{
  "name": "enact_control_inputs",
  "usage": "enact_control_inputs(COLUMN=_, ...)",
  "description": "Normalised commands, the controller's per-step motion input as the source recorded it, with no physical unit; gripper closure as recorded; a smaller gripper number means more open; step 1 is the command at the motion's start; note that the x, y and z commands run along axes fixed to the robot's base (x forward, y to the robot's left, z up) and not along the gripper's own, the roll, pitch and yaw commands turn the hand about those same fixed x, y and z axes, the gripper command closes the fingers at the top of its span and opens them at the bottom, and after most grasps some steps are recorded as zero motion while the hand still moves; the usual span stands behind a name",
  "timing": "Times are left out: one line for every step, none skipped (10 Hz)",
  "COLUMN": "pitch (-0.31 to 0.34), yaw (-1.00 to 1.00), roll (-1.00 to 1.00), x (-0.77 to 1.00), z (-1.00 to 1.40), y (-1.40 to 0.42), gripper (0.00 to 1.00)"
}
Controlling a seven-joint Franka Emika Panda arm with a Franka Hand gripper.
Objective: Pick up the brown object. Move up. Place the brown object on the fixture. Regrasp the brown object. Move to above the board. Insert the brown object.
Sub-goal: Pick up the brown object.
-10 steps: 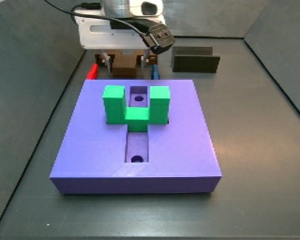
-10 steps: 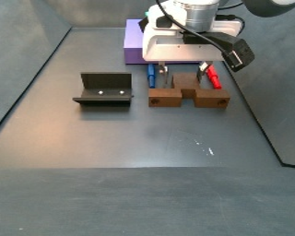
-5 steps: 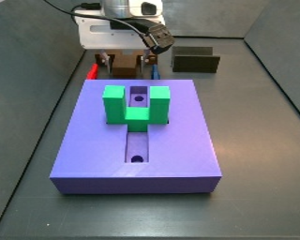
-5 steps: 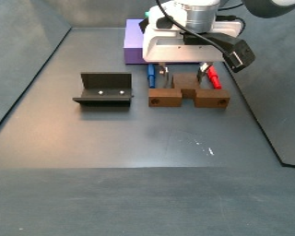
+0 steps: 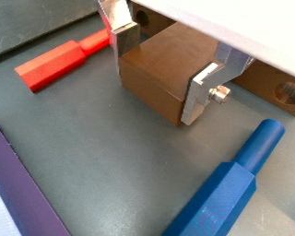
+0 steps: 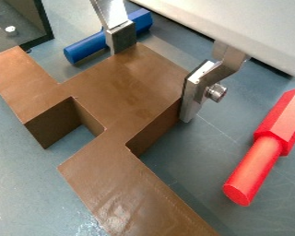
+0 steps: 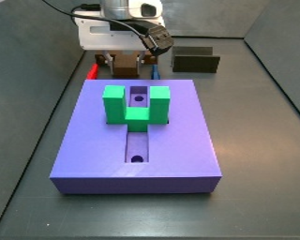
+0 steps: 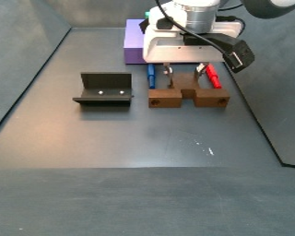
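A dark grey floor [image 8: 150, 157] is walled by grey panels. The brown object [image 8: 184, 93] lies flat at the board's [image 7: 140, 141] twelve o'clock, with the fixture [image 8: 103, 89] at the object's nine o'clock in a side view. The gripper [image 6: 160, 63] is lowered over the object's stem, its silver fingers [image 6: 206, 88] closing against either side. A red peg [image 6: 268, 147] and a blue peg [image 5: 231, 194] flank it.

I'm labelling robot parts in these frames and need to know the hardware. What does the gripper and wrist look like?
The gripper has two flat silver metal finger plates; one finger carries a round screw head. Above them sits a boxy white hand body with a black camera module and black cables running over the white-and-grey wrist.
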Motion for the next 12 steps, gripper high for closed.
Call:
enact_control_inputs(pitch=0.000, yaw=0.00, roll=0.00, x=0.00, z=0.00, y=0.00, gripper=1.00)
enact_control_inputs(pitch=0.000, yaw=0.00, roll=0.00, x=0.00, z=0.00, y=0.00, gripper=1.00)
enact_control_inputs(pitch=0.000, yaw=0.00, roll=0.00, x=0.00, z=0.00, y=0.00, gripper=1.00)
enact_control_inputs(pitch=0.000, yaw=0.00, roll=0.00, x=0.00, z=0.00, y=0.00, gripper=1.00)
enact_control_inputs(pitch=0.000, yaw=0.00, roll=0.00, x=0.00, z=0.00, y=0.00, gripper=1.00)
enact_control_inputs(pitch=0.000, yaw=0.00, roll=0.00, x=0.00, z=0.00, y=0.00, gripper=1.00)
enact_control_inputs(pitch=0.000, yaw=0.00, roll=0.00, x=0.00, z=0.00, y=0.00, gripper=1.00)
enact_control_inputs(pitch=0.000, yaw=0.00, roll=0.00, x=0.00, z=0.00, y=0.00, gripper=1.00)
enact_control_inputs(pitch=0.000, yaw=0.00, roll=0.00, x=0.00, z=0.00, y=0.00, gripper=1.00)
enact_control_inputs(pitch=0.000, yaw=0.00, roll=0.00, x=0.00, z=0.00, y=0.00, gripper=1.00)
enact_control_inputs(pitch=0.000, yaw=0.00, roll=0.00, x=0.00, z=0.00, y=0.00, gripper=1.00)
enact_control_inputs(pitch=0.000, yaw=0.00, roll=0.00, x=0.00, z=0.00, y=0.00, gripper=1.00)
